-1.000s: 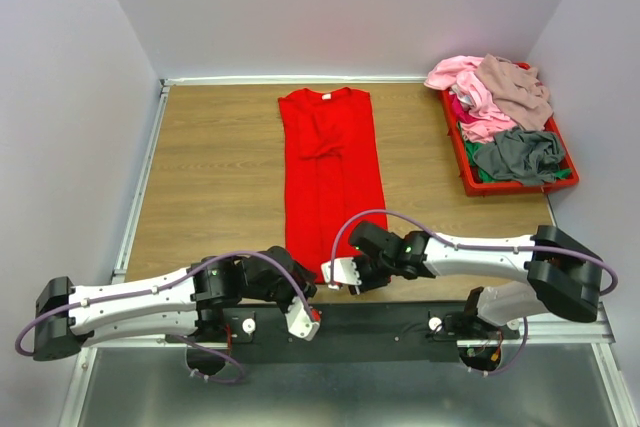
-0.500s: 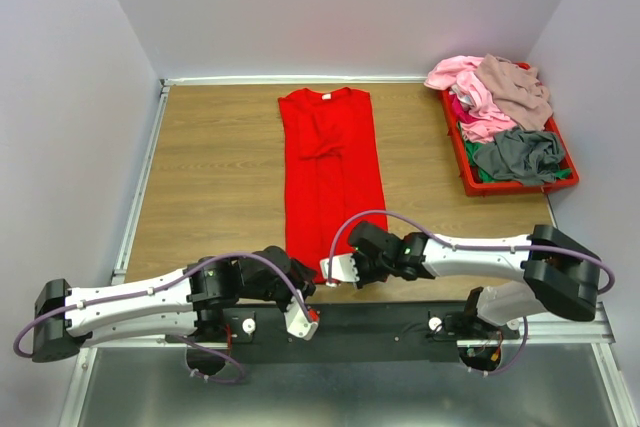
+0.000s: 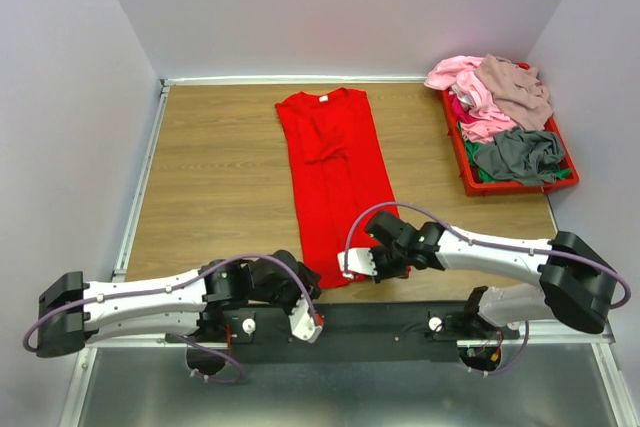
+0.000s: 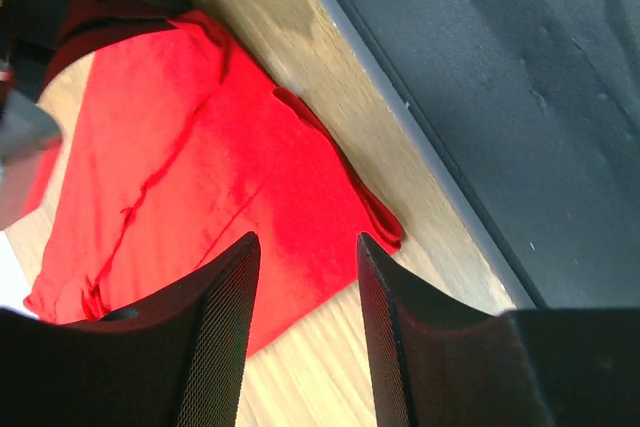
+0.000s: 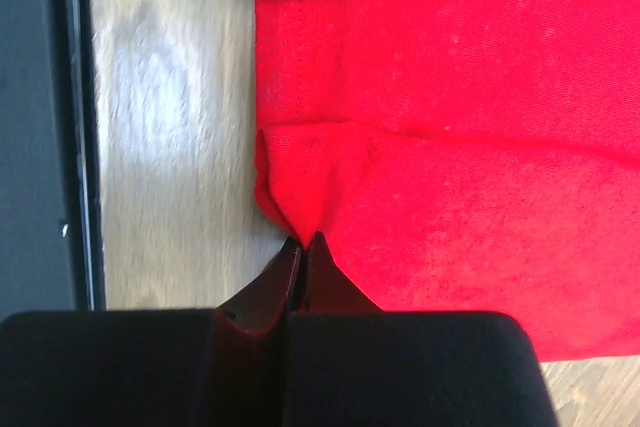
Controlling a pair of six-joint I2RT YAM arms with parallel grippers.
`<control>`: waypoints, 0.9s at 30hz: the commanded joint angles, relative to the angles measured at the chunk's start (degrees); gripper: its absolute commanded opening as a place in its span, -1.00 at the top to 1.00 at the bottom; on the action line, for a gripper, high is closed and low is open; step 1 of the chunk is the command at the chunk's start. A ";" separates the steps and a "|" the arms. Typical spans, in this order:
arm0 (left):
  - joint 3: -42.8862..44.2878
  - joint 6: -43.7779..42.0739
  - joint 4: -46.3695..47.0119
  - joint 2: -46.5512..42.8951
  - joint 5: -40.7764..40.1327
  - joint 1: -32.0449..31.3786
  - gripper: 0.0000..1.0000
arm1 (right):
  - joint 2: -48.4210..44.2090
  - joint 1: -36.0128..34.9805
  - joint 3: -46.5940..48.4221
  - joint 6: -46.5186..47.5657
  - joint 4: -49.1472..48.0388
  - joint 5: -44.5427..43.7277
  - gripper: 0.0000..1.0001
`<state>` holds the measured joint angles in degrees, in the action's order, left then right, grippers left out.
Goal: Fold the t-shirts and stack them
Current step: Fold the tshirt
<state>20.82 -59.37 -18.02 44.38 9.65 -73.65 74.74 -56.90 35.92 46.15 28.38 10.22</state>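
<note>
progress: early, red t-shirt (image 3: 335, 182) looking folded lengthwise, cross folds and stacking remaining | right gripper (image 5: 302, 247) pinching shut on its hem corner at the fingertips | left gripper (image 4: 303, 247) hovering open, hem just ahead | other t-shirts (image 3: 495, 107) sitting heaped in tray (image 3: 470, 182), well beyond both grippers

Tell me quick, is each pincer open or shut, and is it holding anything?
Left pincer: open, holding nothing.
Right pincer: shut, pinching the near edge of the red t-shirt.
</note>
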 commanded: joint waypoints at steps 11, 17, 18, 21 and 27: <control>1.86 4.09 16.09 12.75 3.79 -0.27 -0.06 | -4.60 5.40 -0.68 3.24 5.54 6.04 0.99; 2.47 7.16 16.44 14.76 6.52 -0.27 -0.09 | -5.66 6.89 -0.59 3.24 5.46 6.31 0.99; 2.65 7.60 16.44 15.29 7.39 -0.44 -0.09 | -5.57 7.07 -0.59 3.33 5.46 6.39 0.99; 2.65 9.10 16.96 17.05 7.93 -1.41 -0.09 | -5.66 7.68 -0.50 3.42 5.37 6.57 0.99; 1.95 13.84 19.15 18.46 3.99 -2.11 -0.11 | -6.27 8.56 -0.33 3.42 5.46 7.36 0.99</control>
<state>22.44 -49.76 -2.11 62.15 14.68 -75.40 69.76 -48.88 35.70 48.97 32.82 15.75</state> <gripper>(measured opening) 0.549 0.012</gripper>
